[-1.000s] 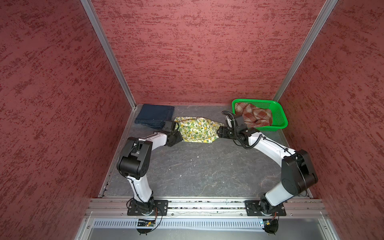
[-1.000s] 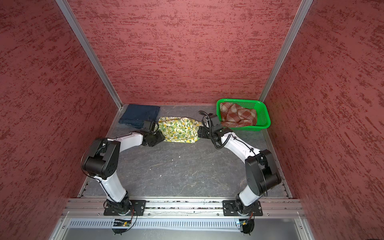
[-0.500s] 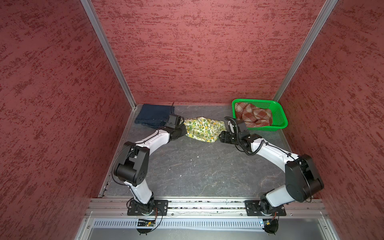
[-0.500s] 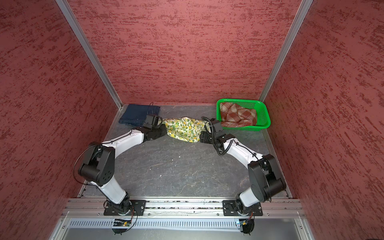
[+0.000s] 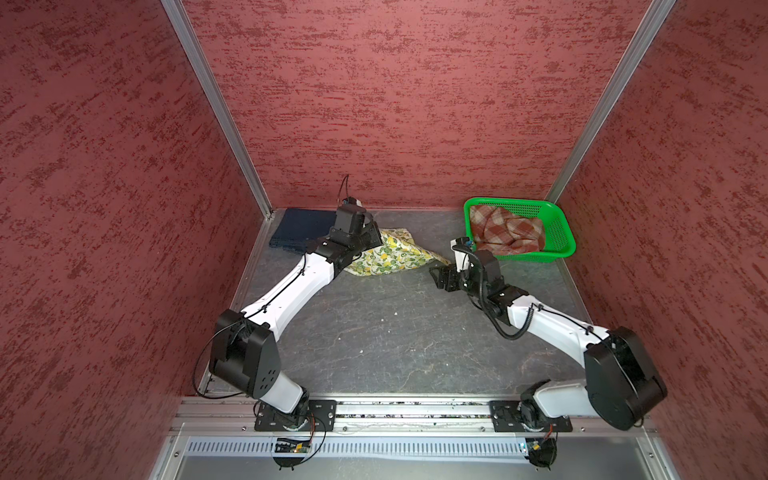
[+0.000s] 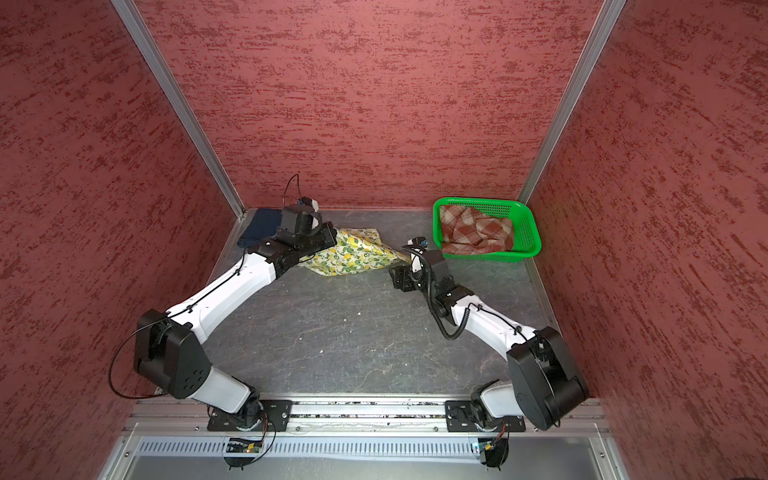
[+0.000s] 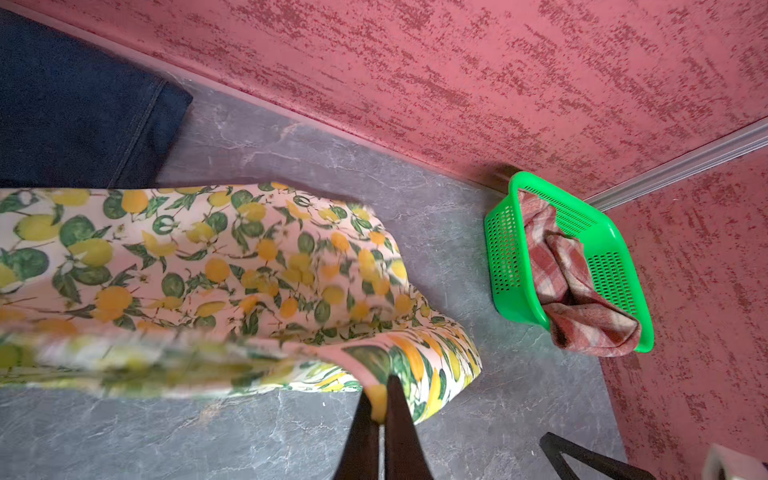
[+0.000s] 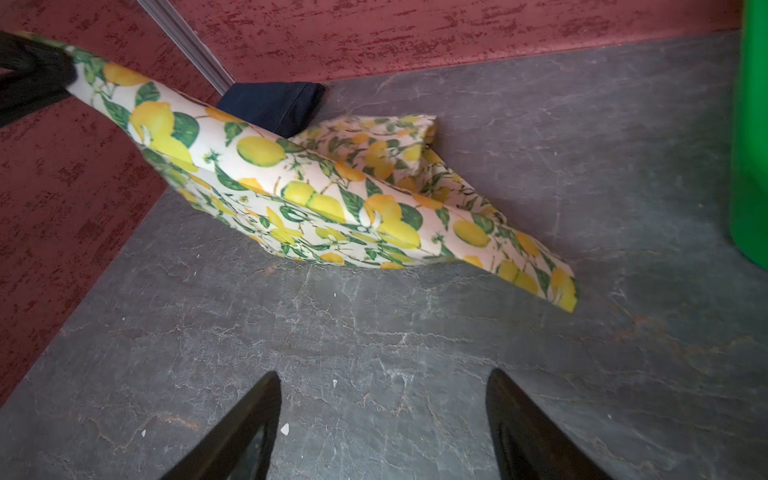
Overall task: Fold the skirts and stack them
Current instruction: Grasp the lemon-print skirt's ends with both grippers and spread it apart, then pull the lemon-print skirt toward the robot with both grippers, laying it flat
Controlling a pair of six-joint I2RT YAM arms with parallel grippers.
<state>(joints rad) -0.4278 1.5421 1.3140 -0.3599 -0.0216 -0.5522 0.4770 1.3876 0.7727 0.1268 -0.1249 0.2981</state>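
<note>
My left gripper point(image 7: 378, 386) is shut on an edge of the lemon-print skirt point(image 7: 208, 270) and holds that edge lifted; the rest of the skirt point(image 5: 390, 253) trails onto the grey floor. The dark navy denim skirt point(image 5: 301, 226) lies folded flat in the far left corner, just behind the left gripper point(image 5: 376, 237). The rust-red plaid skirt point(image 5: 505, 230) sits crumpled in the green basket point(image 5: 536, 255). My right gripper point(image 8: 382, 376) is open over bare floor, a short way in front of the lemon skirt's point(image 8: 332, 199) right corner, with nothing between its fingers.
The basket point(image 6: 486, 257) stands at the far right corner against the back wall. Red textured walls close in the back and both sides. Bare grey floor point(image 5: 395, 332) fills the middle and front, up to the metal rail where the arm bases stand.
The left gripper has shut on the lemon skirt's edge and lifted it up and back toward the denim skirt. The open right gripper has barely moved.
</note>
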